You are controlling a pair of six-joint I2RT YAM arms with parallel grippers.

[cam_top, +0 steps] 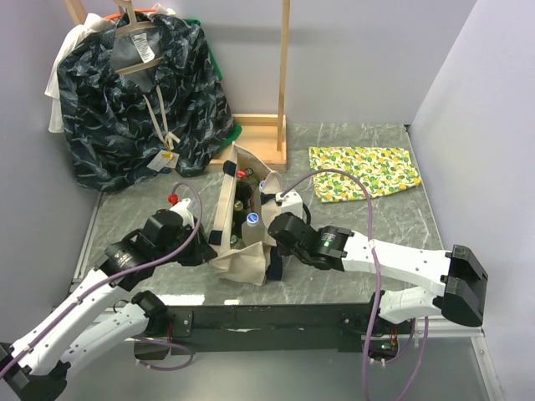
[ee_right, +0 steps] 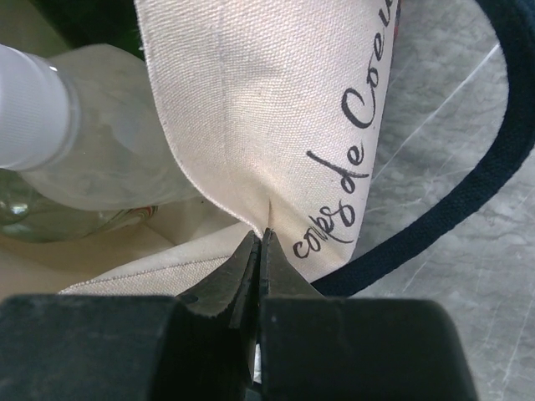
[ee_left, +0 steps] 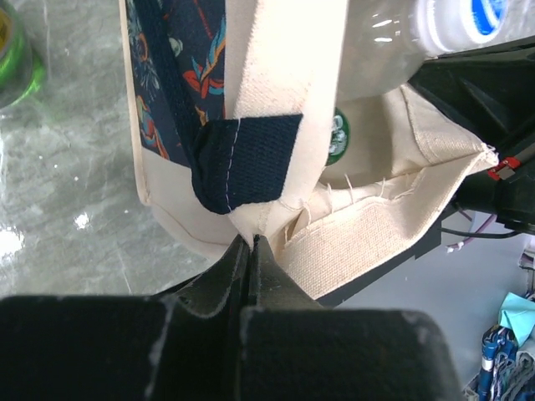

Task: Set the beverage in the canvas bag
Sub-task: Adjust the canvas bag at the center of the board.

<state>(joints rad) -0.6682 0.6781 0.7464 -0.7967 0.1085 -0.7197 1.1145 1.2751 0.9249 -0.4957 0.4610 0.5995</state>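
The beige canvas bag [cam_top: 244,251] stands mid-table with its mouth open, and several bottles stand inside it. Among them are a clear beverage bottle with a white-and-blue cap [cam_top: 252,218] and a red-capped one [cam_top: 242,174]. My left gripper [cam_top: 206,249] is shut on the bag's left rim. In the left wrist view the canvas [ee_left: 351,242] is pinched at the left gripper [ee_left: 251,241], just below a dark blue strap [ee_left: 247,159]. My right gripper [cam_top: 272,230] is shut on the right rim. In the right wrist view the right gripper [ee_right: 259,236] pinches the lettered canvas [ee_right: 276,100] beside a clear bottle [ee_right: 75,159].
Another red-capped bottle [cam_top: 173,199] stands on the table left of the bag. A green bottle [ee_left: 12,58] shows at the left wrist view's edge. A dark blue patterned garment [cam_top: 125,100] hangs on a wooden rack [cam_top: 282,83] at the back left. A lemon-print cloth [cam_top: 364,171] lies back right.
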